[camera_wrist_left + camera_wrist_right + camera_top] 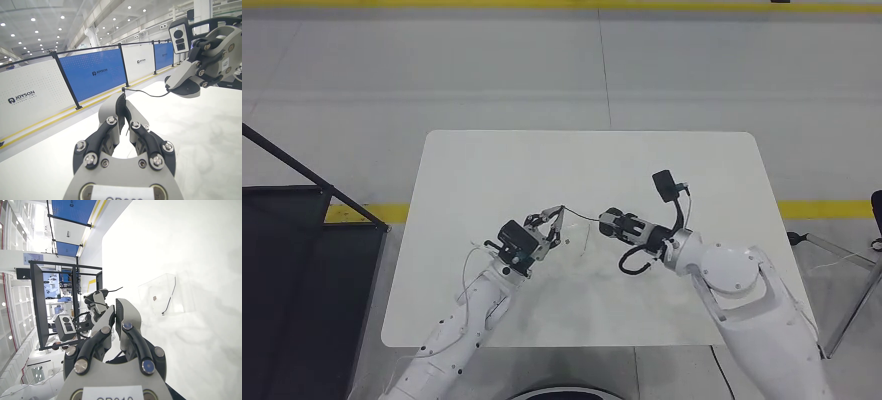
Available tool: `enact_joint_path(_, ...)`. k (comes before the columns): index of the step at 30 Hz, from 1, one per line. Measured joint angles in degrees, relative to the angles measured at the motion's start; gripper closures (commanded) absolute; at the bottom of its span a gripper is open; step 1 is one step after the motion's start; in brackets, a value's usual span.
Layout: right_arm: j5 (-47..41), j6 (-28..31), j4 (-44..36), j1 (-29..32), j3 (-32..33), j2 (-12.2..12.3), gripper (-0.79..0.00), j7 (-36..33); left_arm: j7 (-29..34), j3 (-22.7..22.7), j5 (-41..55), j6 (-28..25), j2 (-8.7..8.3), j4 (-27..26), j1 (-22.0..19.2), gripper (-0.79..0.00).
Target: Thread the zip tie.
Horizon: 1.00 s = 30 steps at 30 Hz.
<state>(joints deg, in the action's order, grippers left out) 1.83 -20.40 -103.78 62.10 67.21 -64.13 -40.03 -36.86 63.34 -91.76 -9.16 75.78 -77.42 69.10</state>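
Note:
A thin black zip tie (582,215) hangs in the air between the two grippers, above the middle of the white table (492,170). My left gripper (123,102) is shut on its head end. The small square head (123,89) sticks out past the fingertips, and a short tail shows between the fingers. The strap (151,94) curves across to my right gripper (170,89), which is shut on its other end. In the top view the left gripper (547,225) and right gripper (610,222) face each other a short way apart. The right gripper's (115,306) pads are pressed together.
A clear plastic box (166,294) stands on the table below and between the grippers, with a second black zip tie (171,298) at it. The table edge (402,300) lies to the left. Black fencing (302,230) stands beside the table on the left.

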Motion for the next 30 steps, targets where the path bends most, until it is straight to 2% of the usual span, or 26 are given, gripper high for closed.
enact_joint_path(9, -1.5, 2.1, -0.1, 0.4, 0.6, -0.1, 0.000, 0.6, 0.9, -0.5, -2.2, -0.7, -0.09, 0.4, -0.4, 0.000)
enact_joint_path(22, -8.5, 9.7, -0.2, 3.1, 4.0, -0.1, 0.000, 2.0, 2.1, -1.0, -3.2, -0.3, 0.02, 0.8, -0.7, 0.000)
enact_joint_path(30, -10.8, 13.0, -0.2, 4.2, 5.1, -0.1, 0.000, 2.0, 2.2, -1.0, -2.7, -1.8, -0.02, 0.8, -0.8, 0.000)
